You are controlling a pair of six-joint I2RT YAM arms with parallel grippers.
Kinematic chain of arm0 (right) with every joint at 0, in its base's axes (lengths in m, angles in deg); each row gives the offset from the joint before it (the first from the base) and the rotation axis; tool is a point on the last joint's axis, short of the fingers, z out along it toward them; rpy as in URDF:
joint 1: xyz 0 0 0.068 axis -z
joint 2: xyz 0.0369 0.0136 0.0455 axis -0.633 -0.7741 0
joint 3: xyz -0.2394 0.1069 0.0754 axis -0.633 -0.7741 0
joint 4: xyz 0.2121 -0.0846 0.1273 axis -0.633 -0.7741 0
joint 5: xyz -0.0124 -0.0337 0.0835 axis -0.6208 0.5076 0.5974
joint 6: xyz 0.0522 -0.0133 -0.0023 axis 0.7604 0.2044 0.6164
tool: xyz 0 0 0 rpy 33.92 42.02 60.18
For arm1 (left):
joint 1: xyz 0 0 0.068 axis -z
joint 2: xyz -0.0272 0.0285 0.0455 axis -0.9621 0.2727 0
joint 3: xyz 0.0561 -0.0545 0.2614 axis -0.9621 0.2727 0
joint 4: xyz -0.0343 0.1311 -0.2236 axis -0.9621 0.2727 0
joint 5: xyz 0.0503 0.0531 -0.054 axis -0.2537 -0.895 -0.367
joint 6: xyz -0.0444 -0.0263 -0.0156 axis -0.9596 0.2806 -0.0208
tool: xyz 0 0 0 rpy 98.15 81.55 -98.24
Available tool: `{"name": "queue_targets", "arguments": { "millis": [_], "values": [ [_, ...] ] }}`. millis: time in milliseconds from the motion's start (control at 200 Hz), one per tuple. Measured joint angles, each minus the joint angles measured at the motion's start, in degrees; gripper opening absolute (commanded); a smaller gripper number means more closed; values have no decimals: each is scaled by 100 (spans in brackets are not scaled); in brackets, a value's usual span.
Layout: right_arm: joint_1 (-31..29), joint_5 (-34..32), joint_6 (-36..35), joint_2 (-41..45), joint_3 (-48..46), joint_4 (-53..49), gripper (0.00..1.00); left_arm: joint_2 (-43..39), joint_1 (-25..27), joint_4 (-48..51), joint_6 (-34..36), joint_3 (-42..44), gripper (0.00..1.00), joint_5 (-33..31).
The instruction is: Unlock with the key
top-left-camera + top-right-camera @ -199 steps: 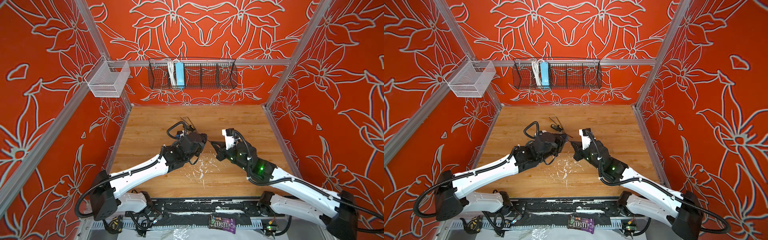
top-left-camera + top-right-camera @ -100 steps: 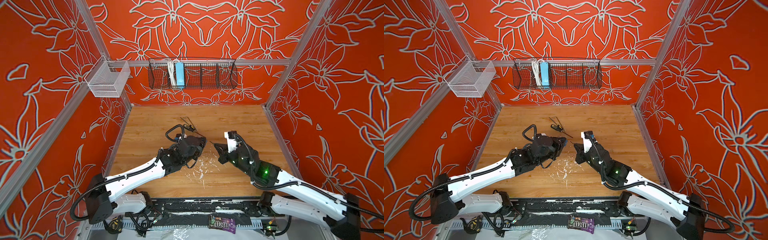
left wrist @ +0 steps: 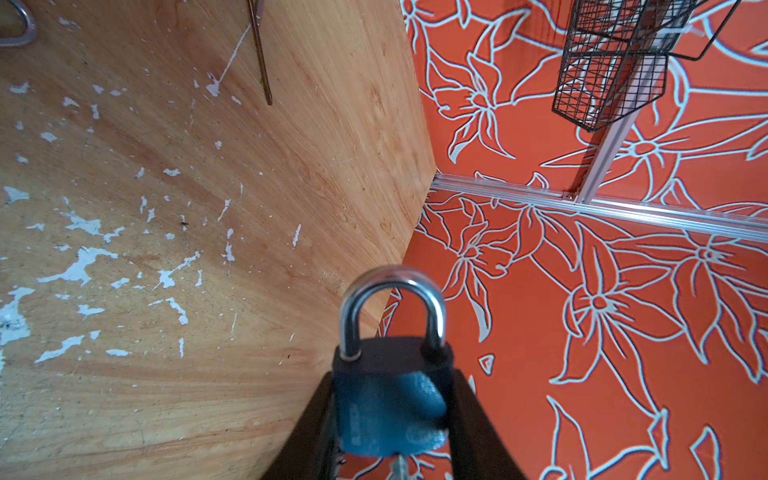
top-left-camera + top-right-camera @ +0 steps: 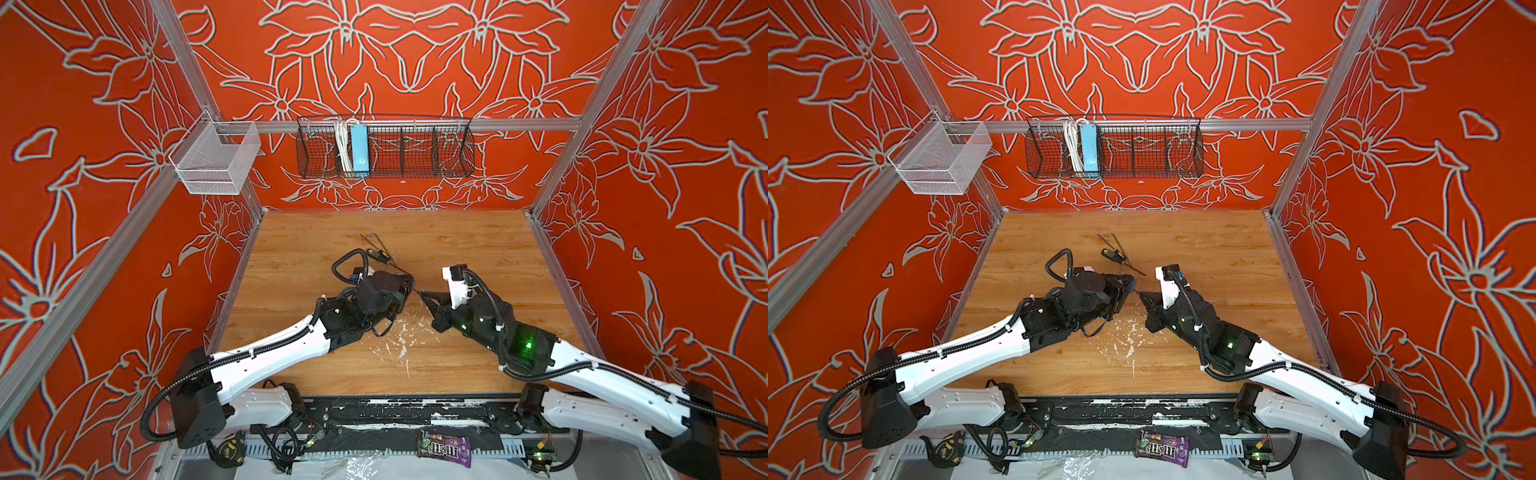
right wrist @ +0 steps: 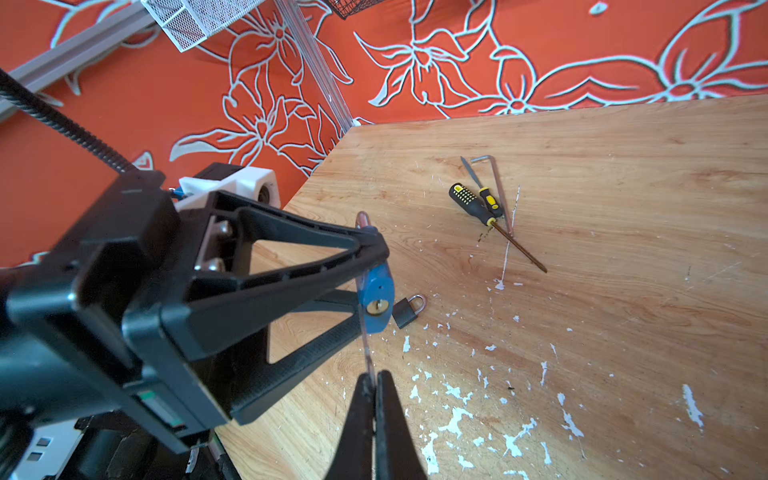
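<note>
Two hands meet: our left hand (image 3: 392, 386) clamps the blue steel-shackled padlock (image 5: 376, 291); our right hand (image 5: 374, 378) pinches the thin silver key (image 5: 367, 351), tip just ahead beside the keyhole (image 5: 377, 306). Next, we judge: align, push in.

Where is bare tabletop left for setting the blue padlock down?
Free: back right of the tabletop, between the right gripper and right wall, and the back left corner. Crowded: the middle, around the left gripper, screwdrivers, hex key and small black padlock.

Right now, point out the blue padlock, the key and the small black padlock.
blue padlock (image 5: 376, 286): right wrist view, body above keyway.
key (image 5: 366, 353): right wrist view, blade.
small black padlock (image 5: 404, 312): right wrist view, body.
</note>
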Motion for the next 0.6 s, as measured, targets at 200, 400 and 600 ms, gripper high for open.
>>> {"name": "queue_targets", "arguments": {
  "millis": [200, 400, 600],
  "values": [
    [-33, -107, -13, -72, 0, 70, 0, 0, 0, -2, -4, 2, 0, 20],
    [-39, -146, -37, -61, -4, 83, 0, 0, 0, -31, -4, 2, 0, 22],
    [-35, -289, -61, 175, -70, 39, 0, 0, 0, -39, -4, 2, 0, 22]
  ]
}}
